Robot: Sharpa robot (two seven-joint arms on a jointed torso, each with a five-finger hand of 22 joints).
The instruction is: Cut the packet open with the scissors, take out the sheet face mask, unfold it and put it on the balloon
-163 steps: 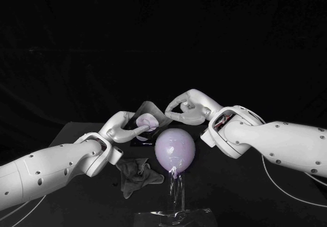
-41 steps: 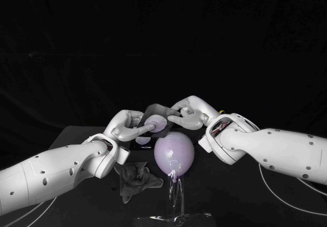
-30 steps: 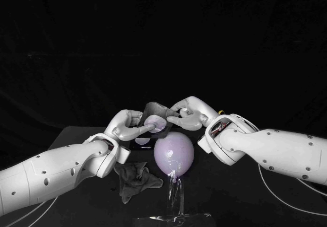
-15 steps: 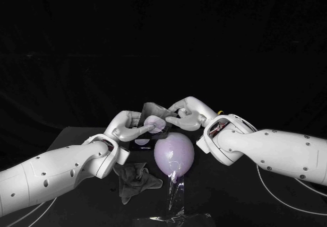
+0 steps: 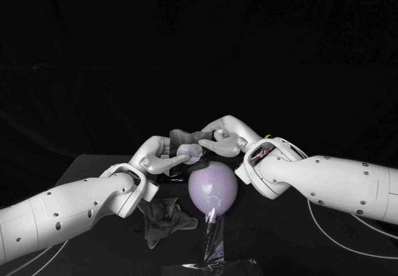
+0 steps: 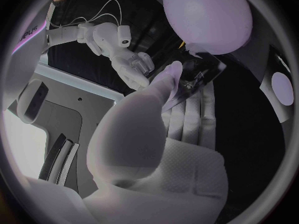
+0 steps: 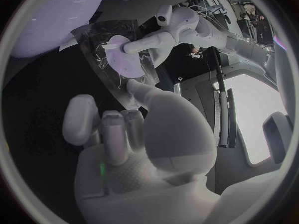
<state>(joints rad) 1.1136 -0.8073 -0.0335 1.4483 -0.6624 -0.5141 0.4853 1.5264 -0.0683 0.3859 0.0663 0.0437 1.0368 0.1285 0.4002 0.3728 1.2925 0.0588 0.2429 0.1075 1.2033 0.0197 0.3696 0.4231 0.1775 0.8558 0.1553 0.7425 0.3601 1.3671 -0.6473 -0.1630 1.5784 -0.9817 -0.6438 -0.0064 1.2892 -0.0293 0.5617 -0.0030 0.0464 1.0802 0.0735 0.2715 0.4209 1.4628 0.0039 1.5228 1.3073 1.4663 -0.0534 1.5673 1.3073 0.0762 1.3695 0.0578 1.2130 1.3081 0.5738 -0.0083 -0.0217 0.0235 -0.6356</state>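
A lavender balloon (image 5: 213, 185) stands upright on a clear stand (image 5: 211, 244) at the table's middle. Just above and behind its top, both hands hold a translucent packet with a pale rounded patch. My left hand (image 5: 168, 154) pinches its near side, and my right hand (image 5: 221, 138) grips its far edge. In the left wrist view the packet (image 6: 196, 79) hangs under the balloon (image 6: 209, 15), with my left hand (image 6: 165, 114) on it and the right hand (image 6: 134, 67) beyond. The right wrist view shows the packet (image 7: 118, 59) between my right hand (image 7: 134, 129) and the left hand (image 7: 159, 40).
A crumpled grey piece (image 5: 166, 215) lies on the table left of the stand. A dark flat packet (image 5: 170, 177) lies behind the balloon, partly hidden by my left hand. That packet has a pale round spot (image 6: 280, 87).
The hands have drawn closer together, the right one shifting left. The packet between them has sunk slightly, down to the balloon's top. Balloon and crumpled piece have stayed put.
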